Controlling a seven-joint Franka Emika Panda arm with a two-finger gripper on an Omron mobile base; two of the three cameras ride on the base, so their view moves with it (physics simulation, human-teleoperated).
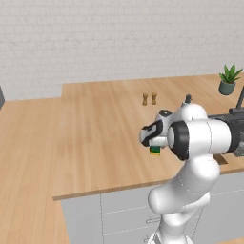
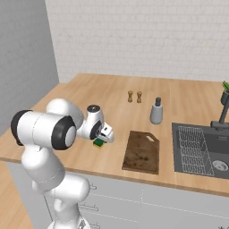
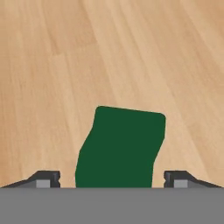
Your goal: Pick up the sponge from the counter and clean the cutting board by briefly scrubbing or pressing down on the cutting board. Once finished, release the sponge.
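Here a light wood counter meets white brick wall.

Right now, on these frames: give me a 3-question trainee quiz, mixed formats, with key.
1. True or false: the sponge lies on the cutting board.
2. The end effector fingers stand: A) wide apart on either side of the sponge, B) pinched shut on it.
3. Fill in: right of the cutting board in the right base view, set into the counter, is the ____.

Key: 1 false, it sits on bare counter left of the board; 2 A; 3 sink.
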